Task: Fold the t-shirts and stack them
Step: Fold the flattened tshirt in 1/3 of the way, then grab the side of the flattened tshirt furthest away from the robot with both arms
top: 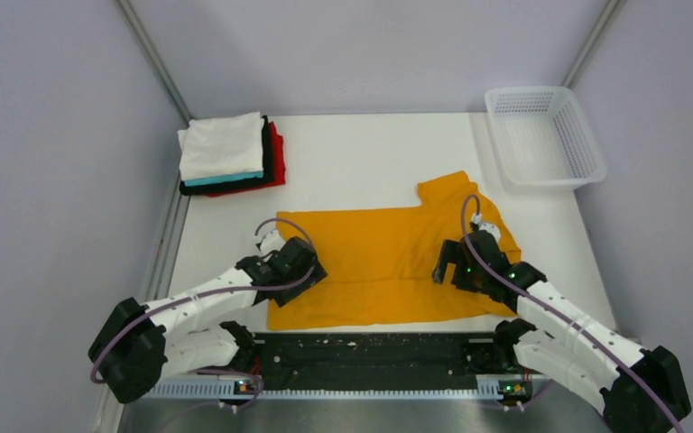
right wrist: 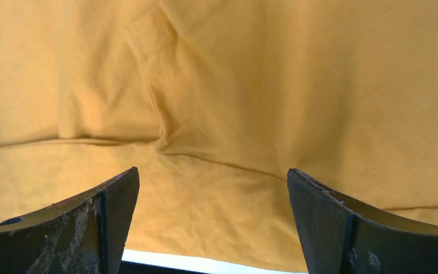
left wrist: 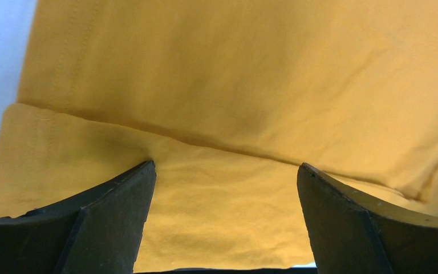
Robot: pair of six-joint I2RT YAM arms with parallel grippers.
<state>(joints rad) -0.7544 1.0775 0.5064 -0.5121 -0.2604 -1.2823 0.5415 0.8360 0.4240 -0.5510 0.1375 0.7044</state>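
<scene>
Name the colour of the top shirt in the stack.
The top shirt is white; top external view shows it.

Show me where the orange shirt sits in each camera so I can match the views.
Top external: orange shirt spread on the table's near half, between left gripper and right gripper.
Left wrist: fills nearly the whole frame; table shows at the left edge.
Right wrist: fills nearly the whole frame.
Shared landmark: the fold line across the shirt, just ahead of each gripper.
</scene>
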